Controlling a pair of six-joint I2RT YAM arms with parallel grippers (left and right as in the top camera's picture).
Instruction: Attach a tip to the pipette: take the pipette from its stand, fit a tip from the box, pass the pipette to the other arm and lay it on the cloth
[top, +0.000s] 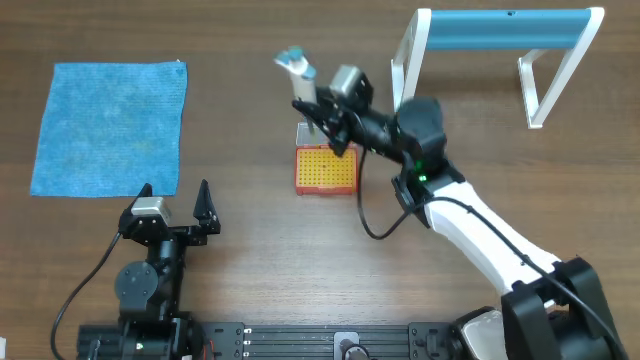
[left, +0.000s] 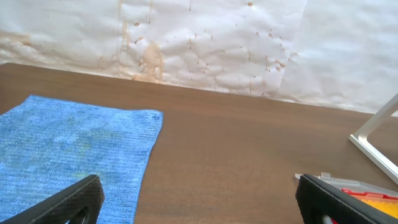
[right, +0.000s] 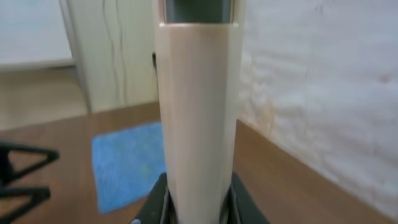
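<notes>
Smooth cream pipette (right: 198, 112) (boxy shaft), woven cloth (top: 110, 128)

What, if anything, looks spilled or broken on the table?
Nothing stands out. The blue cloth lies flat, the orange tip box sits square on the brown wooden table, and the right end effector grips the white pipette. No spills show.

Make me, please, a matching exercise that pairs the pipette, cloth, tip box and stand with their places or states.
1 pipette
2 cloth
3 tip box
4 stand

A far right of the table
B held in the right gripper
C far left, lying flat
D mid-table, orange

Pairs: 1-B, 2-C, 3-D, 4-A
</notes>
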